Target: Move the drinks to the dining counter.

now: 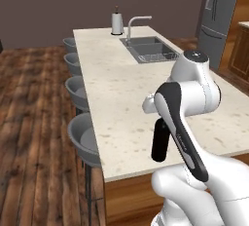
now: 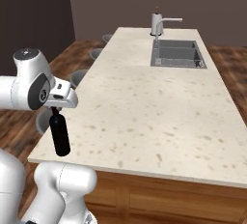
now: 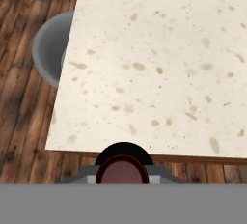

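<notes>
A tall black wine bottle [image 2: 60, 134] hangs upright by its neck from my gripper [image 2: 55, 106], which is shut on it. It hovers at the near left corner of the dining counter [image 2: 144, 107], a long beige speckled top. In the left base view the bottle [image 1: 160, 142] shows below my white forearm, over the counter's [image 1: 116, 88] near end. In the hand view I look down on the bottle's dark-red round top [image 3: 122, 172], which sits right at the counter's near edge [image 3: 144, 73].
A steel sink [image 1: 148, 49] with a curved faucet [image 1: 135, 24] and a white paper towel roll lies at the counter's far end. Grey round stools [image 1: 82, 137] line its left side. A steel fridge [image 1: 219, 15] stands at the far right. The floor is wood.
</notes>
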You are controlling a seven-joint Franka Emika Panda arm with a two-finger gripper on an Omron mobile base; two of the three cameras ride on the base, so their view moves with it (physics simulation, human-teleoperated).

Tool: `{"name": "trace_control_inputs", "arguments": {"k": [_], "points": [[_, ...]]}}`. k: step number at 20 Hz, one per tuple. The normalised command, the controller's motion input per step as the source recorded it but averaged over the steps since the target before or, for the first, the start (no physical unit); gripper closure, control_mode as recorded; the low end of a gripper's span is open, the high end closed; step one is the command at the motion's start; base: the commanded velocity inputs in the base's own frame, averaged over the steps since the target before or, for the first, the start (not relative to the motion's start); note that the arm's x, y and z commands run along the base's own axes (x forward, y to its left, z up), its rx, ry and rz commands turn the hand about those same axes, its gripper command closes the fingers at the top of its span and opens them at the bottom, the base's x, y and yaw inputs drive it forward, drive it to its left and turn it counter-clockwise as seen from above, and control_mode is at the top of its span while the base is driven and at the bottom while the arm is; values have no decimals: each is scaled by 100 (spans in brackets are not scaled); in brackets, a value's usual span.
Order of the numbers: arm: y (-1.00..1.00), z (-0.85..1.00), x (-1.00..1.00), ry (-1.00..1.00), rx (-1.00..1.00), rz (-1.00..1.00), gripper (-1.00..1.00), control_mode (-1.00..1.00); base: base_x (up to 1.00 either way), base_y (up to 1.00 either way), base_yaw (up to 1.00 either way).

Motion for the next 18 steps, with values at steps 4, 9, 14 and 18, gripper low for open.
{"name": "trace_control_inputs", "arguments": {"k": [4, 9, 14, 18], "points": [[0, 0, 0, 0, 0, 0, 100, 100, 56, 0, 0], [0, 0, 0, 0, 0, 0, 100, 100, 65, 2, 0], [2, 0, 21, 0, 0, 0, 100, -100, 36, 3, 0], [24, 6, 60, 0, 0, -3, 100, -100, 0, 0, 0]]}}
